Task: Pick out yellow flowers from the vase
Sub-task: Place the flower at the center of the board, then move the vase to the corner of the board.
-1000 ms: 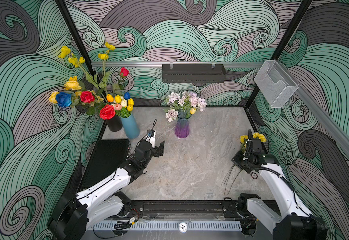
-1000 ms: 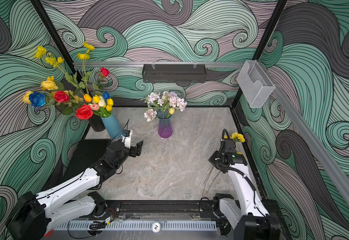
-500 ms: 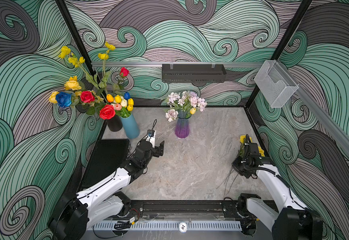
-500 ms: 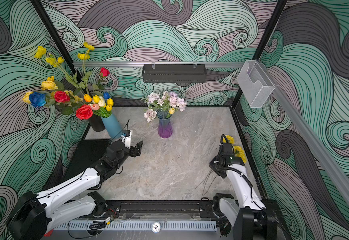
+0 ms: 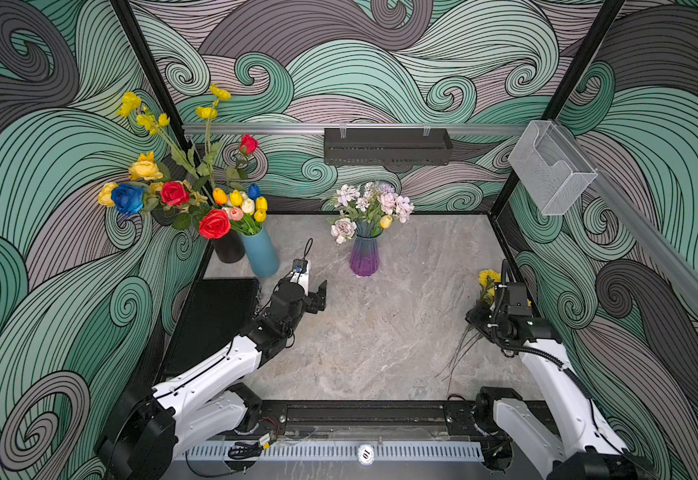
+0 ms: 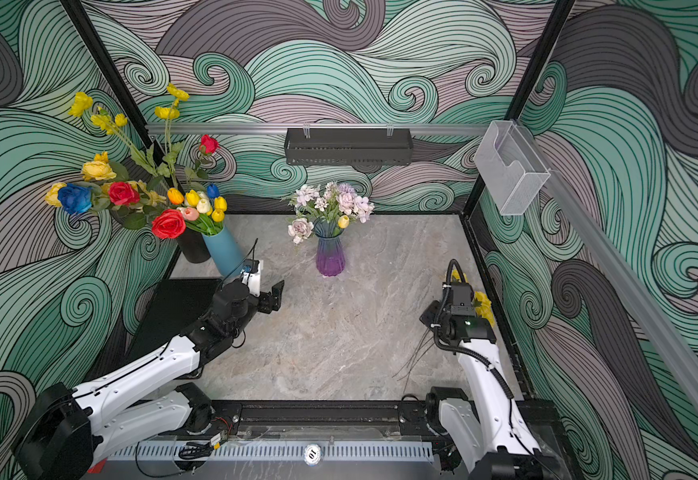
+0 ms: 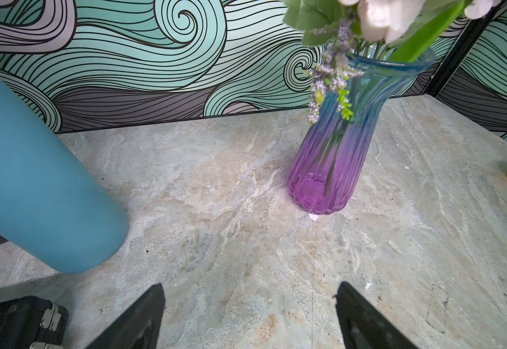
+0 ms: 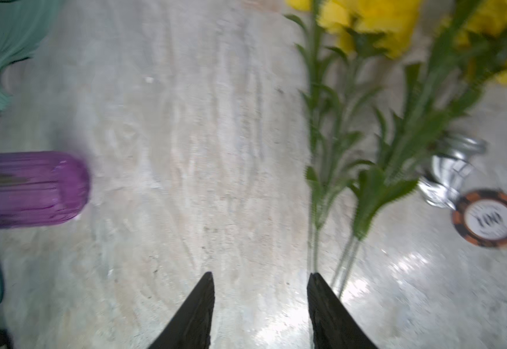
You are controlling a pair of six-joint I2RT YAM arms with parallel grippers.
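Over at the right edge of the table [image 5: 380, 340], a small bunch of yellow flowers [image 5: 488, 277] lies flat beside the right arm. Their ruffled, bright yellow heads point to the far side, and thin bare stems trail toward the near side. The right wrist view is somewhat blurred but shows them closer [image 8: 376, 18]: full, crinkled yellow blooms on green stems with narrow, saw-edged leaves, the lower stems thin and pale. The right gripper [image 8: 261, 273] has its jaws apart with nothing between them. The stem ends lie on the table just beside one fingertip; whether they touch it I cannot tell.

One small yellow tulip [image 5: 385, 221], a closed, smooth bud, sits in the purple vase [image 5: 364, 259] at the far centre. It is tucked low on the right side of the pale lilac, white and pink blooms [image 5: 389, 201]. The vase is upright ribbed glass, blue at the neck and purple at the base.

The left gripper [image 7: 250, 287] hovers near the vase on its left, facing it, jaws wide apart and empty.

At the far left, a teal vase [image 5: 261, 253] holds mixed tulips, several of them yellow [image 5: 236, 198]. The black vase [image 5: 229, 251] beside it carries yellow roses [image 5: 144, 169] and tall yellow sprays [image 5: 130, 102] among red and blue roses.
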